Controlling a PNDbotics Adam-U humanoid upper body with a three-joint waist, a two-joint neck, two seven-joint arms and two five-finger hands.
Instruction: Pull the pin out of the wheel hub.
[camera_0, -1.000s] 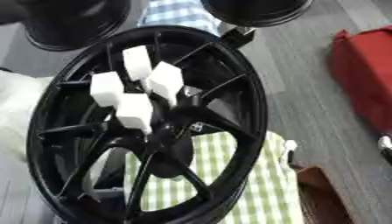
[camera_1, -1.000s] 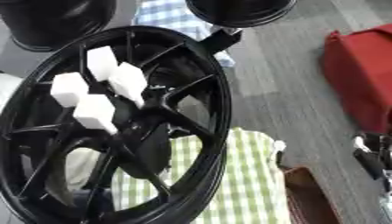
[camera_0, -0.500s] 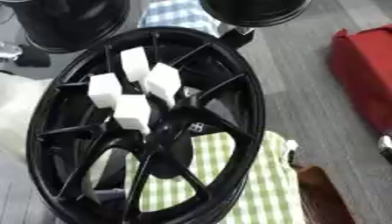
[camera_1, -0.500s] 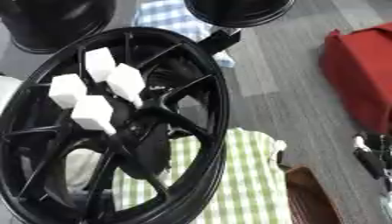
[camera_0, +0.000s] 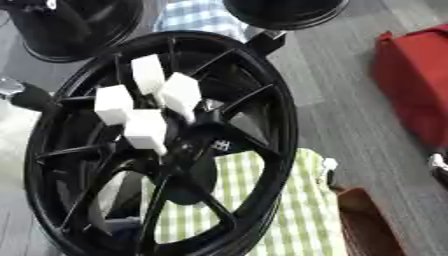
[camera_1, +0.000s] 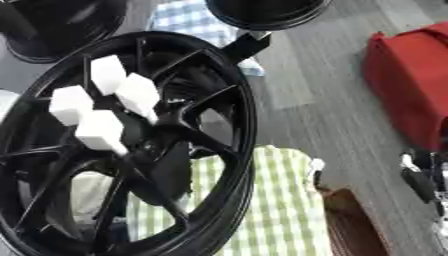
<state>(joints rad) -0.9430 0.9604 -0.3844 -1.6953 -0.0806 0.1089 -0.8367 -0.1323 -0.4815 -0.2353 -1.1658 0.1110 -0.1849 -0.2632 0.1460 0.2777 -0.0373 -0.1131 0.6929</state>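
Note:
A black spoked wheel (camera_0: 262, 100) lies tilted across the left and middle of both views. Several white hexagonal pins (camera_0: 147, 131) stick out of its hub (camera_0: 206, 142), bunched together above and left of the centre cap. A black and silver part of my left hand (camera_0: 24, 95) shows at the left edge, beside the wheel's rim and apart from the pins. My right hand (camera_1: 423, 176) shows only as dark parts at the right edge, far from the wheel.
Two more black wheels (camera_0: 74, 27) (camera_1: 262, 12) stand at the top. A green checked cloth (camera_1: 262, 210) lies under the wheel, and a blue checked cloth (camera_0: 197, 17) lies behind it. A red bag (camera_1: 411, 85) sits at the right, and a brown object (camera_0: 367, 225) at the lower right.
The black and silver part of my left hand has come in at the left edge and dropped beside the rim. The pins and wheel stay as they were.

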